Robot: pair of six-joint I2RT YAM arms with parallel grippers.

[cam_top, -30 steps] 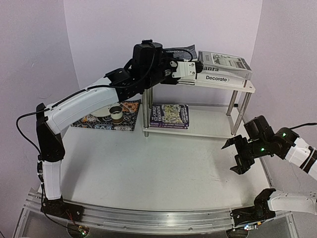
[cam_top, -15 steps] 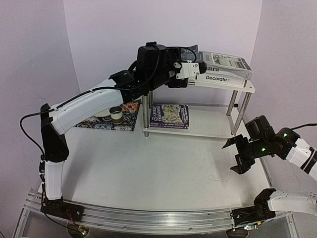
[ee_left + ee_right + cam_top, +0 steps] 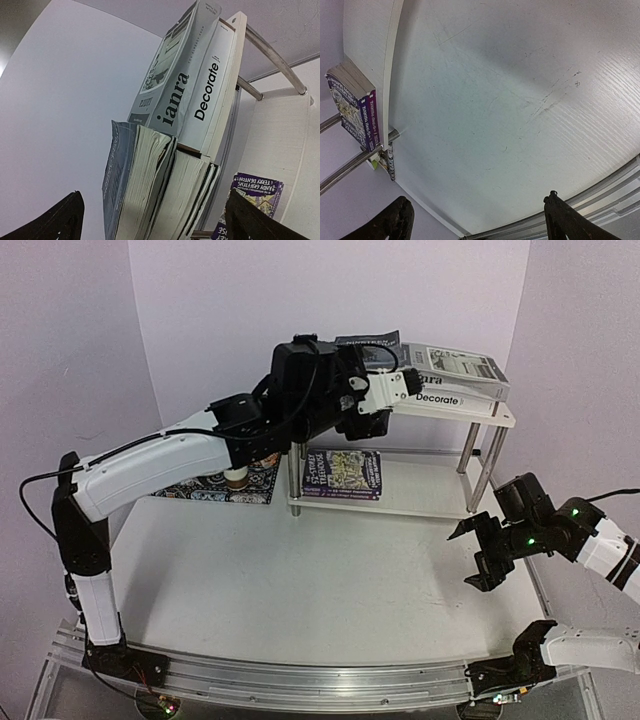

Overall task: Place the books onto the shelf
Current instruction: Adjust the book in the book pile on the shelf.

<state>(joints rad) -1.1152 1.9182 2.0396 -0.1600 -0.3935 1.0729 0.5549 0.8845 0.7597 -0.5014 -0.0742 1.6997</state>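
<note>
The shelf (image 3: 503, 417) stands at the back of the table, white boards on chrome legs. On its top board the grey-white "janra" book (image 3: 458, 364) lies on the white "Decorate" book (image 3: 447, 399). Left of them lies a stack of books (image 3: 150, 185) with a blue-grey cover (image 3: 116, 165) outermost. My left gripper (image 3: 388, 400) is open, its jaws wide on either side of that stack without touching it. A purple paperback (image 3: 343, 474) lies on the lower board. My right gripper (image 3: 478, 555) hangs open and empty over the table, right of the shelf.
A patterned placemat (image 3: 200, 487) with a cup (image 3: 235, 479) lies left of the shelf, partly hidden by my left arm. In the right wrist view, purple books (image 3: 356, 107) rest on the lower board (image 3: 370, 45). A metal rail (image 3: 300, 680) runs along the near table edge.
My left gripper has gone from shut to open, letting go of the stack on the top board, and its arm shifted slightly. The right arm has not moved.
</note>
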